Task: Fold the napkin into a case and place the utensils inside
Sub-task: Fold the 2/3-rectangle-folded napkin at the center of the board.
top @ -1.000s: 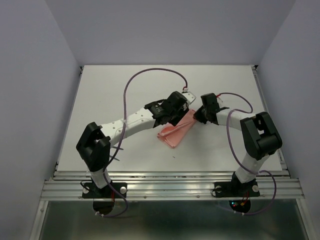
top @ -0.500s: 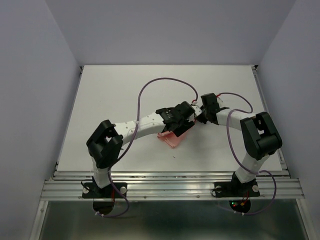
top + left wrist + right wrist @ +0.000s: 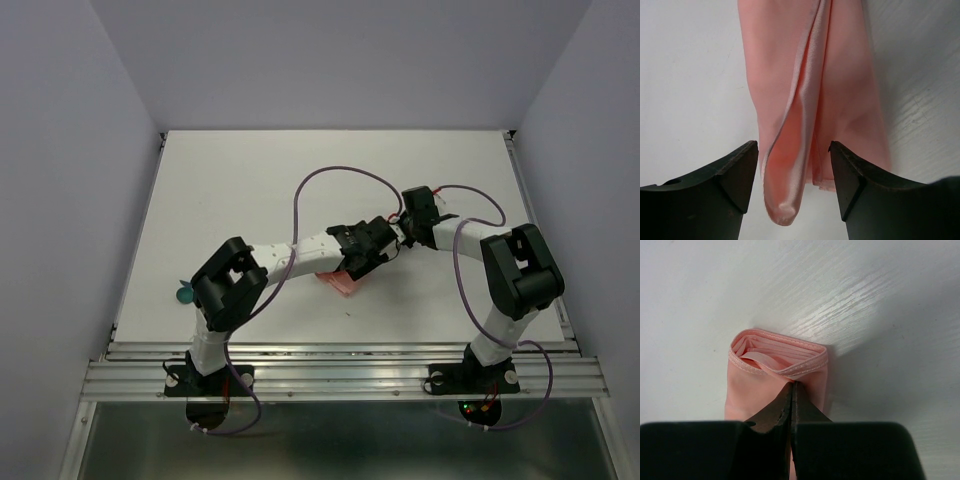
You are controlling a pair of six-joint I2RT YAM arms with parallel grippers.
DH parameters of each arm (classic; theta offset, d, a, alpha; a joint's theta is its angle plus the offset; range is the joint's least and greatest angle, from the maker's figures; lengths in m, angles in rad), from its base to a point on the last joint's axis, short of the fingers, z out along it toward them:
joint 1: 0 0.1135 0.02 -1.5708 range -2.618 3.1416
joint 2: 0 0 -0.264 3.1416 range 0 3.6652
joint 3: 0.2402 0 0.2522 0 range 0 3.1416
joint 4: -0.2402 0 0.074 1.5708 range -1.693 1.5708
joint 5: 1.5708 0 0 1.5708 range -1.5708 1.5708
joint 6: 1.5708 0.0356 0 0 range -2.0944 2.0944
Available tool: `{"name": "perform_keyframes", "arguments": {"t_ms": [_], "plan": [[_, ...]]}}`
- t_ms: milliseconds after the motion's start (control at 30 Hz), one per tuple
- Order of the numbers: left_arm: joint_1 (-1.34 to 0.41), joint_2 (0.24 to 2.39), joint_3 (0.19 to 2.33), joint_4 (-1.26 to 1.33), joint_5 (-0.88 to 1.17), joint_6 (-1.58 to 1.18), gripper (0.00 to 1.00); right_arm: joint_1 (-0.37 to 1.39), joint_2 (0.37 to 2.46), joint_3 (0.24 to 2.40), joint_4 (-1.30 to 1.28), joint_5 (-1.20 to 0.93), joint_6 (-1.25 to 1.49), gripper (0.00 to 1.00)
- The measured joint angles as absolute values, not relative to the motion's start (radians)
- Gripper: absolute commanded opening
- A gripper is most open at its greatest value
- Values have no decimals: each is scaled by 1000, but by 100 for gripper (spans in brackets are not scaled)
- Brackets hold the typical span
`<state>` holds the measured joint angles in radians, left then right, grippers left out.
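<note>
The salmon-pink napkin (image 3: 840,90) lies folded into a narrow layered case (image 3: 342,284) at mid-table. In the left wrist view its near end bulges up between the two fingertips of my left gripper (image 3: 793,150), which stands open astride the cloth without touching it. In the right wrist view the case's far end (image 3: 775,352) gapes as an open mouth showing several layers. My right gripper (image 3: 792,386) is shut, pinching the top layer just behind that mouth. The two grippers (image 3: 352,266) (image 3: 398,238) nearly meet over the cloth. A teal round utensil end (image 3: 184,294) peeks out by the left arm's elbow.
Purple cables (image 3: 330,175) loop above both arms. The left arm (image 3: 290,255) stretches across the table's (image 3: 250,190) middle and hides most of the case from above. A metal rail (image 3: 340,375) runs along the table's near edge.
My left arm moved lower and nearer along the napkin to its near end, and its jaws opened wider. The teal utensil end came into sight at left. The right arm stayed put.
</note>
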<state>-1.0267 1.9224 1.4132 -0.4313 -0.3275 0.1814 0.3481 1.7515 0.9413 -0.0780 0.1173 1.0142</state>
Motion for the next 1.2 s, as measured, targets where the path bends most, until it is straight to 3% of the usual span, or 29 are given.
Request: {"name": "perform_keyframes", "arguments": {"t_ms": [167,367,433,467,567,600,1200], "plan": [[-1027,1925,1413,-424,-358,181,66,346,1752,941,-78,114,1013,1],[-1027,1958,1413,-416,-366,181,55,346,1752,941,-78,113,1013,1],[-1027,1965,1413,-416,-367,182,46,346,1752,941,-78,113,1013,1],[-1027,1966,1413,-417,-367,182,32,346,1752,941,-78,113,1013,1],[-1027,1966,1413,-416,-366,181,12,346,1752,941,-78,113,1013,1],[-1027,1966,1413,-418,-366,181,0,346,1752,941,-78,113,1013,1],[-1026,1966,1437,-431,-167,175,0,346,1661,917,-143,109,906,1]]}}
